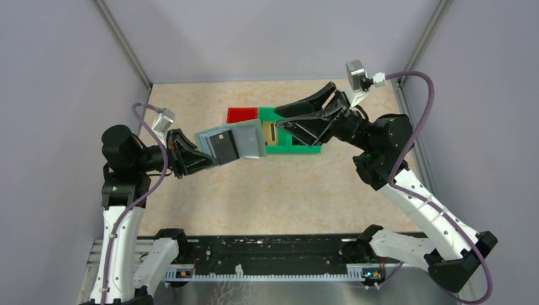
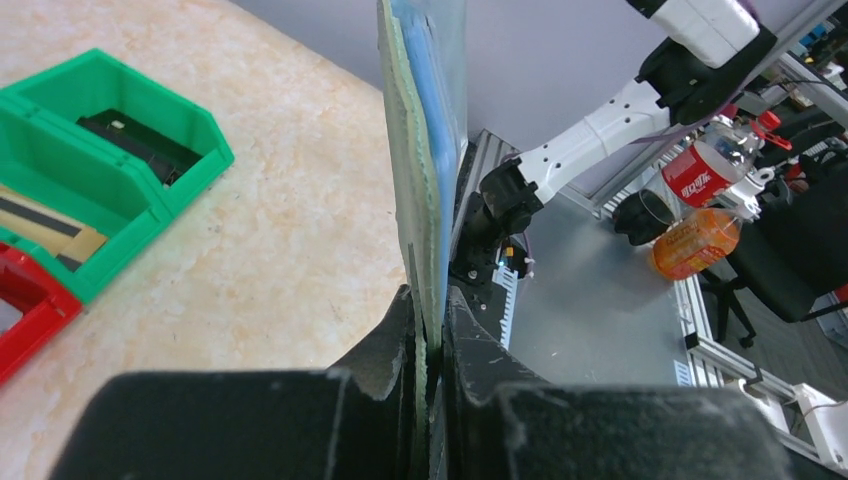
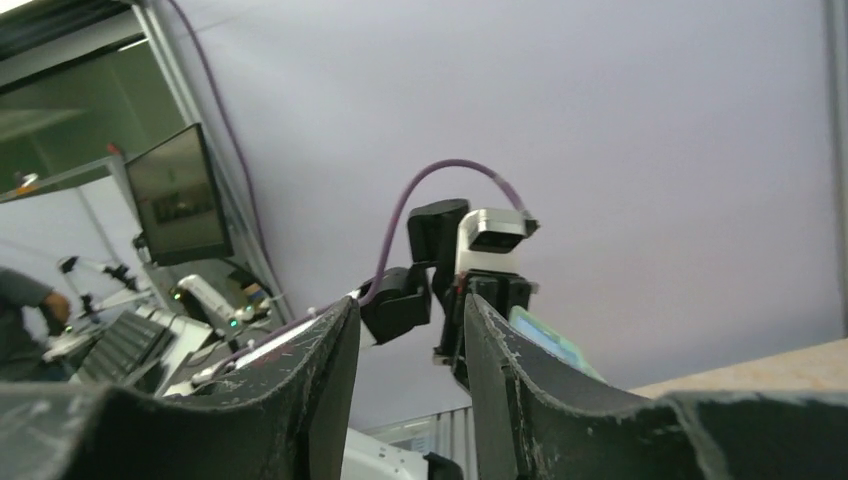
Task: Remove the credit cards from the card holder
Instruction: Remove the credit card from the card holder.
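We see the left claw (image 2: 432,350) clamped on the near edge of the card holder (image 1: 230,143). It holds the holder open and off the table (image 1: 267,190), left of the middle. From above, the pale blue pocketed inside faces up. From the left wrist, the holder stands edge-on, rising straight out of the closed jaws. A dark card (image 1: 224,147) sits in the holder's left half.

The right claw (image 1: 278,119) hangs over the green bin (image 1: 293,149) with its fingers (image 3: 520,390) apart and nothing between them. A tan card (image 2: 70,240) with a dark stripe lies in the green bin, just below those fingertips. The red bin (image 1: 241,114) touches the green one on its far left side, and the holder's right edge overlaps both bins from above.
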Controlling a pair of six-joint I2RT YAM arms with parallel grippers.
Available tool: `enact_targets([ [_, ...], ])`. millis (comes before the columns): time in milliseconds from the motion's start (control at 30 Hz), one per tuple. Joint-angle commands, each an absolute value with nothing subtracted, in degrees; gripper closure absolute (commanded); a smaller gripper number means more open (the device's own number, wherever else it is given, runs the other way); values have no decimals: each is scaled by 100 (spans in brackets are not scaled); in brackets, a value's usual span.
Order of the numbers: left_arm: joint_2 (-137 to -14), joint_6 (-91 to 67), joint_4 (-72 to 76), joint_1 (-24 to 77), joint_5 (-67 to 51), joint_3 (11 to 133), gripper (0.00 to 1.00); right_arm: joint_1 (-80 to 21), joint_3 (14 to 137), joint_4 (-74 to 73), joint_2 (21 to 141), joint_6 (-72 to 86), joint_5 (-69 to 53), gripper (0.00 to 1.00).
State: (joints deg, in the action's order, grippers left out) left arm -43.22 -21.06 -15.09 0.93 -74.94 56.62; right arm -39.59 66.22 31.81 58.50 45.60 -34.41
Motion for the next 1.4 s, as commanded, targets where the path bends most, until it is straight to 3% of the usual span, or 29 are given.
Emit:
enact_targets([
  [0,-4408,-1384,-2336,94,-7211,5926,100,-4080,6767,2709,6488,4852,-4364,58],
  [167,-4617,-928,-2844,96,-7154,6119,100,-4655,7168,2065,7141,4395,-4705,57],
  [367,-5037,-349,-3527,97,-7381,6427,100,-4666,7260,1458,7598,4086,-4895,57],
  [767,-5110,350,-4002,94,-8074,6621,100,-4321,6848,1557,7695,3912,-5272,57],
  [1100,-5222,20,-3717,95,-8194,6513,100,-4314,7019,2478,8114,4242,-5379,59],
  [1200,-5183,-74,-3618,97,-8178,6418,100,-4326,7021,2694,8188,4360,-5375,61],
  [1367,-5196,-218,-3569,96,-8080,6357,100,-4342,7022,3023,8271,4576,-5389,74],
])
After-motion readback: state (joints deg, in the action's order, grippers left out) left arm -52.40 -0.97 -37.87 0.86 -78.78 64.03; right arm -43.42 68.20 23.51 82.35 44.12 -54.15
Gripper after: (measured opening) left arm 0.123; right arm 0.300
